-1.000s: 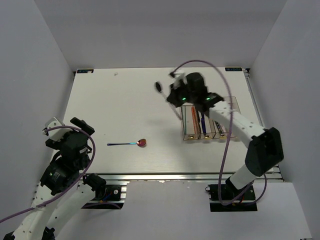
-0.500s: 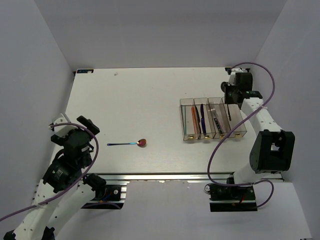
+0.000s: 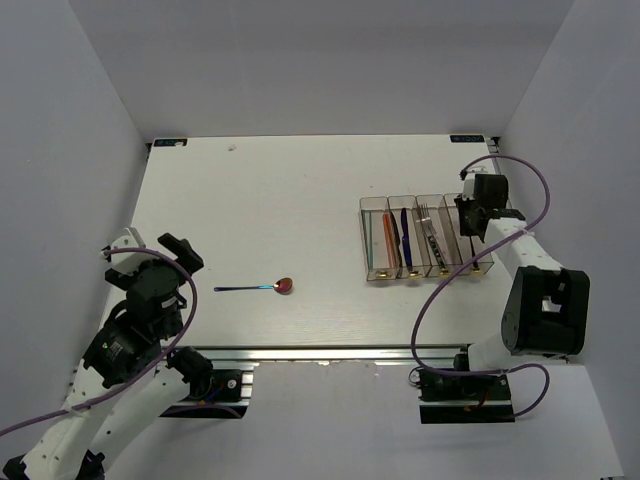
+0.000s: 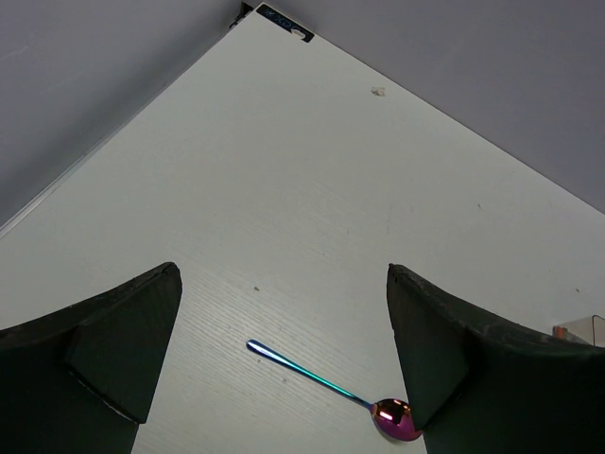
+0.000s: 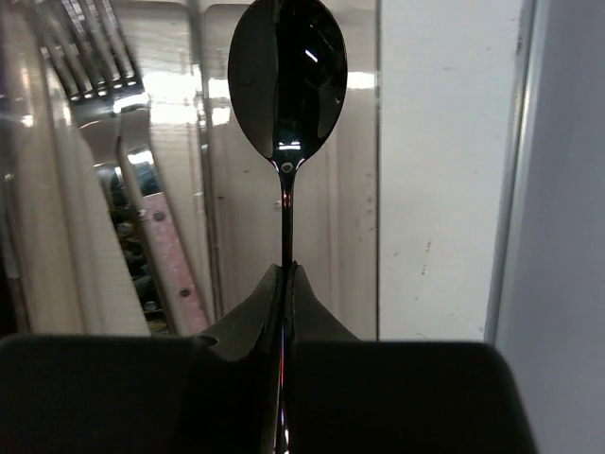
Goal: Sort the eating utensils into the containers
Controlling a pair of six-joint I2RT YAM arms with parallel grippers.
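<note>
A red-bowled spoon (image 3: 256,288) with an iridescent handle lies flat on the white table, bowl to the right. My left gripper (image 3: 152,250) hovers open to its left; in the left wrist view the spoon (image 4: 326,386) lies between and beyond the wide-apart fingers, gripper (image 4: 284,274). The containers (image 3: 363,240), four clear bins in a row, stand at the right and hold orange chopsticks (image 3: 388,238), a blue knife (image 3: 405,236) and forks (image 3: 428,228). My right gripper (image 5: 286,270) is shut on a black-bowled spoon (image 5: 286,76) by its thin handle, above the rightmost bin (image 5: 359,189).
Grey walls close in the table on the left, back and right. The table's right edge (image 5: 518,189) runs close beside the rightmost bin. Forks (image 5: 90,57) fill the bin to the left of the held spoon. The right arm's cable (image 3: 440,290) loops near the bins.
My right arm has swung from the far left of the bins to the right end of the row, carrying the black-bowled spoon. The left arm shifted only slightly.
</note>
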